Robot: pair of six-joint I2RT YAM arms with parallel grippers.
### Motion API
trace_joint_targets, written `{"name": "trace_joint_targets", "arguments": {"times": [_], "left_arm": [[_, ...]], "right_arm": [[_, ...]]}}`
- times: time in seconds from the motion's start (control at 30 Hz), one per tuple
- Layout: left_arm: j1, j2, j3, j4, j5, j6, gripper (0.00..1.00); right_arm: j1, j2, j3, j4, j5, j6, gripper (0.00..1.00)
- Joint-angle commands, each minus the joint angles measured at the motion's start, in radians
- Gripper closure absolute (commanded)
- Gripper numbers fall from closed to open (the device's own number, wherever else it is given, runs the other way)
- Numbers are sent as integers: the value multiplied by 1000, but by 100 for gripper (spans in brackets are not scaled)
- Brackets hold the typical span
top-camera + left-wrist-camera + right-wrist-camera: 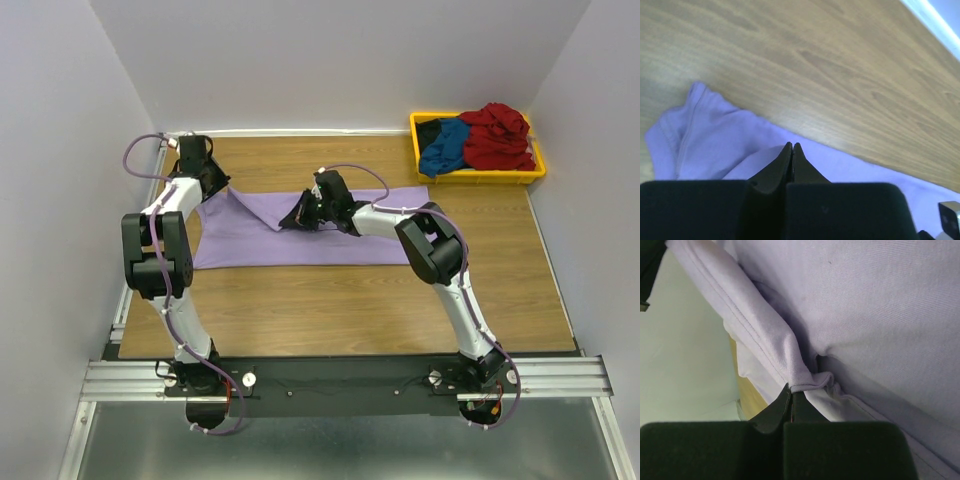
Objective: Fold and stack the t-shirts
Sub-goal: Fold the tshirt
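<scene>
While barely started, folding purple t-shirt spread mid-bench | right gripper pinching its edge, raised | left gripper closed tight at shirt's far-left corner | nothing stacked; red, blue, black t-shirts in yellow bin, far-right corner.

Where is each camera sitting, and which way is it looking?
Top external: above and behind the arms, looking down at the table, lavender t-shirt and yellow bin; both arms show.
Left wrist: on the left arm, looking past the shut left fingers at the shirt's edge and bare wood.
Right wrist: on the right arm, looking past the right fingers pinching the shirt's hem.
Shared: all three see the lavender t-shirt.
</scene>
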Motion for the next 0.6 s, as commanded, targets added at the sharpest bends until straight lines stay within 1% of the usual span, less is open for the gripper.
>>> {"name": "trace_joint_targets", "arguments": {"times": [0.0,0.03,0.07,0.17,0.47,0.57], "left_arm": [[23,-47,-55,-10,-41,-8,99],[27,-61,-63,-7,-41,-10,99],[35,-66,-78,-4,-70,-10,99],[47,-93,-104,-4,-76,-9,99],[61,-159,-143,7,-53,5,99],[61,-179,-182,14,-55,1,99]], "right_arm": [[-5,-22,-3,-45,-46,-53,99],[-5,-20,0,-48,-49,-56,99],[-6,-12,1,-51,-61,-61,99],[-6,-3,14,-57,-86,-62,99],[-6,15,40,-65,-115,-73,99],[-6,11,37,-69,-116,-80,99]]}}
